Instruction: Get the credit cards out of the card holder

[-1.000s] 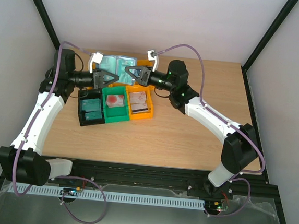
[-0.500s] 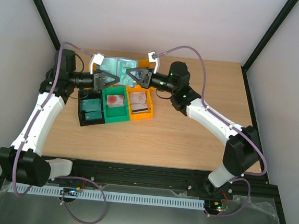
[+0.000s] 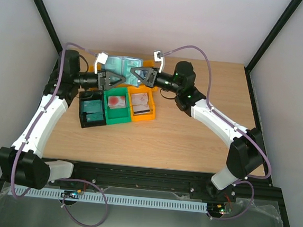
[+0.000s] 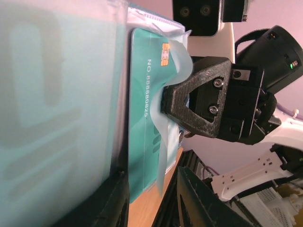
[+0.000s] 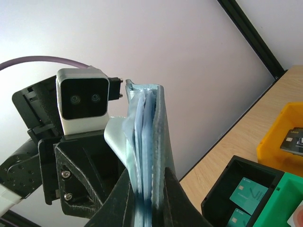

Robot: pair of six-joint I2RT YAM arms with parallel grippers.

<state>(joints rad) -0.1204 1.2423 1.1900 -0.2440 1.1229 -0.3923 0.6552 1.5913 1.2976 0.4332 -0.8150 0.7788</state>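
Upper centre, overhead view: teal-blue folding card holder (image 3: 120, 64) aloft; left gripper (image 3: 113, 79) closing on its body; right gripper (image 3: 136, 74) pinching its sleeve edge. Extraction step, likely; next, slide teal plastic chip card (image 4: 145, 125) clear.

Robot lab cell, I'd say. My two arms (image 3: 39, 119) are bolted to a black rail (image 3: 151, 173) at the near edge of a plain wooden worktop (image 3: 191, 141). White panels (image 3: 149, 17) box it in, with black frame posts (image 3: 43, 14) at the corners. Purple cables (image 3: 191, 47) loop off my arms, and there's a camera (image 5: 83, 101) on my left wrist. Small plastic sorting bins (image 3: 118, 119) sit on the worktop.
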